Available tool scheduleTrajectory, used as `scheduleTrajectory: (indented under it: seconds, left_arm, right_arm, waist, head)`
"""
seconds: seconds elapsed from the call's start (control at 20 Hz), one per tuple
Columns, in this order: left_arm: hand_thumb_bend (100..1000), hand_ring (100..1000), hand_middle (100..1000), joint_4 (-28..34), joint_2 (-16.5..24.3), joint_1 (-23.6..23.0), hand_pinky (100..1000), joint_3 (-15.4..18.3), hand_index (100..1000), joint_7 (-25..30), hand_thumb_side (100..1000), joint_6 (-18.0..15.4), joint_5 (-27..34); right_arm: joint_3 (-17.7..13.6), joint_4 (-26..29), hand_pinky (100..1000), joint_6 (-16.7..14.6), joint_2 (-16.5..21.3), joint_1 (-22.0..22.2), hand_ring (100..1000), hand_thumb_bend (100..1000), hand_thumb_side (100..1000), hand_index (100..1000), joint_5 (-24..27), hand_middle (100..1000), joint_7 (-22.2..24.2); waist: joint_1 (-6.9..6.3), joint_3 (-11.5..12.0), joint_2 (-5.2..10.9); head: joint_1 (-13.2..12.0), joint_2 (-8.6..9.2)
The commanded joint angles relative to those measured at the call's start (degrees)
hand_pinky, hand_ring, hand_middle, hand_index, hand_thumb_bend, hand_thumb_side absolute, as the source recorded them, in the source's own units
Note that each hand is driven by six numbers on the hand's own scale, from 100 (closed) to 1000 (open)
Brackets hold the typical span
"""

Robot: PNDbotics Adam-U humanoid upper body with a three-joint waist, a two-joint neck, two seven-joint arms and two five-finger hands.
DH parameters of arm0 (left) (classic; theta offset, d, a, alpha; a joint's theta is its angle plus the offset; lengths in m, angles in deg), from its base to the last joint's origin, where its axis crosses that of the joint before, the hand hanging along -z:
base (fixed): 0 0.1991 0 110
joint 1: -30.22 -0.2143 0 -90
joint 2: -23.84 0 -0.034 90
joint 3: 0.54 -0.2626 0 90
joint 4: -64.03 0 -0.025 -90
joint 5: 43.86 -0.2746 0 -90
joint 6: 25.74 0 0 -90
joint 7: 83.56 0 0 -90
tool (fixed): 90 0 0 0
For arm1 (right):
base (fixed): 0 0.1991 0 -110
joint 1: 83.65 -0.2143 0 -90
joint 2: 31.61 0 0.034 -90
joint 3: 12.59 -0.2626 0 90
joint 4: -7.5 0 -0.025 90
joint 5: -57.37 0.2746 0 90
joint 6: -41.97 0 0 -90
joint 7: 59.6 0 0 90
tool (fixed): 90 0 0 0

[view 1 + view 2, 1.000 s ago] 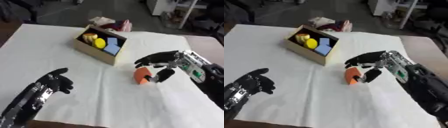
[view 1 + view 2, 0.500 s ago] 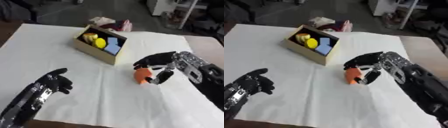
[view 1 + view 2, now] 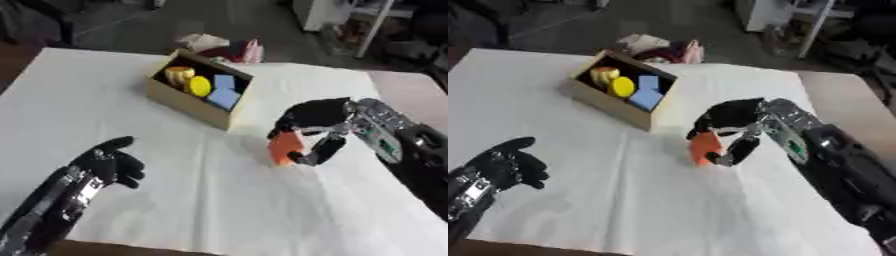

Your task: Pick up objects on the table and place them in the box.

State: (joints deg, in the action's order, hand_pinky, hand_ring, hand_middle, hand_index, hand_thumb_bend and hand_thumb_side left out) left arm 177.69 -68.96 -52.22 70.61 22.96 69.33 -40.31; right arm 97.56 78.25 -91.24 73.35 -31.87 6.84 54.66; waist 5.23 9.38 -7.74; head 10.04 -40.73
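An orange block [image 3: 285, 146] stands on the white table, right of centre. My right hand [image 3: 322, 119] reaches in from the right with its fingers curled over the block's top and its thumb [image 3: 320, 150] against the block's right side. The open cardboard box [image 3: 198, 89] sits behind and to the left, holding a yellow disc [image 3: 199, 85], blue blocks [image 3: 225, 94] and a yellowish piece [image 3: 178, 75]. My left hand [image 3: 108, 163] hovers near the lower left with its fingers open and nothing in it.
The white table [image 3: 175, 200] ends at a wooden front edge at the bottom. Behind the box lies a heap of pale and pink things [image 3: 229, 45] at the table's far edge. A brown surface [image 3: 402, 87] adjoins the table on the right.
My right hand has closed a little further round the orange block. The left hand stays where it was.
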Motion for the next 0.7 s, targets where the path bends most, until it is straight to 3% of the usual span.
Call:
scheduleTrajectory:
  seconds: [0.05, 0.3, 0.45, 0.7]
  left_arm:
    - [100, 682, 645, 0.93, 0.54, 0.24, 660, 0.51, 929, -0.23, 818, -0.02, 0.12]
    - [100, 682, 645, 0.93, 0.36, 0.18, 660, 0.53, 928, -0.34, 818, -0.08, 0.31]
    - [100, 682, 645, 0.93, 0.03, 0.24, 660, 0.39, 928, -0.18, 819, -0.07, 0.43]
    - [100, 682, 644, 0.93, -0.82, 0.75, 660, 0.13, 928, 0.10, 819, -0.24, 0.73]
  right_arm:
    - [-3.63, 1.22, 834, -8.77, 0.64, -2.69, 609, 100, 353, 845, 1.90, 479, 6.22]
    - [-7.55, -1.86, 831, -8.76, -2.77, -9.13, 602, 100, 312, 850, 4.43, 481, 5.25]
    - [-9.85, -7.44, 830, -8.24, -7.91, -14.32, 606, 100, 272, 858, 4.01, 489, 5.43]
    - [-14.82, -15.12, 823, -5.47, -18.61, -20.64, 599, 100, 209, 862, -0.93, 483, 3.86]
  waist:
    - [-0.36, -0.10, 0.92]
    - [-0.64, 0.15, 1.09]
    - [-1.06, 0.53, 1.03]
    - [-2.19, 1.62, 0.53]
  head:
    - [-0.27, 0.21]
    - [-0.42, 0.20]
    - [-0.28, 0.37]
    - [0.51, 0.85]
